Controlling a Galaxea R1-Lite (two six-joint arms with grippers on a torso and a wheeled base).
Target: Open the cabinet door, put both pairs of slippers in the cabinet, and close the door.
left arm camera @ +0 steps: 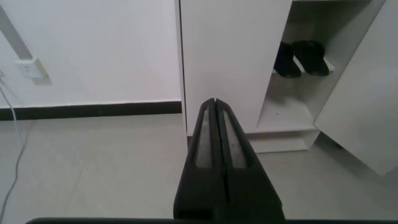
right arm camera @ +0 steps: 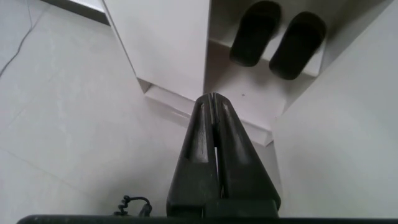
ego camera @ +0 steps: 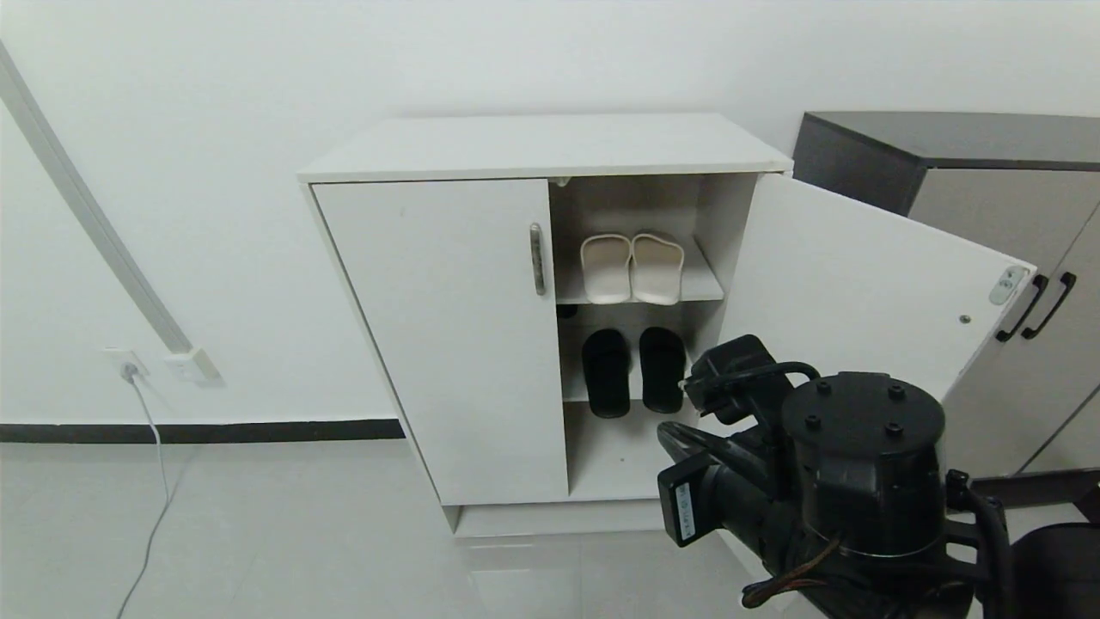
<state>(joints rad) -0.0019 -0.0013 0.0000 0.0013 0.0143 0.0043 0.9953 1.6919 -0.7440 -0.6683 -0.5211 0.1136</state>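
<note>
The white cabinet [ego camera: 541, 146] stands against the wall with its left door [ego camera: 447, 335] shut and its right door [ego camera: 859, 284] standing wide open — a dark-topped grey cabinet [ego camera: 945, 146] is just beside it on the right. In the open half the pale slippers [ego camera: 632, 268] lie side by side on the upper shelf and the black slippers [ego camera: 634, 370] side by side on the shelf below. The right hand [right arm camera: 213, 98] hangs low before the open half, fingers pressed together on nothing, and the left hand [left arm camera: 214, 104] — likewise closed and empty — is above the floor, facing the shut door
</note>
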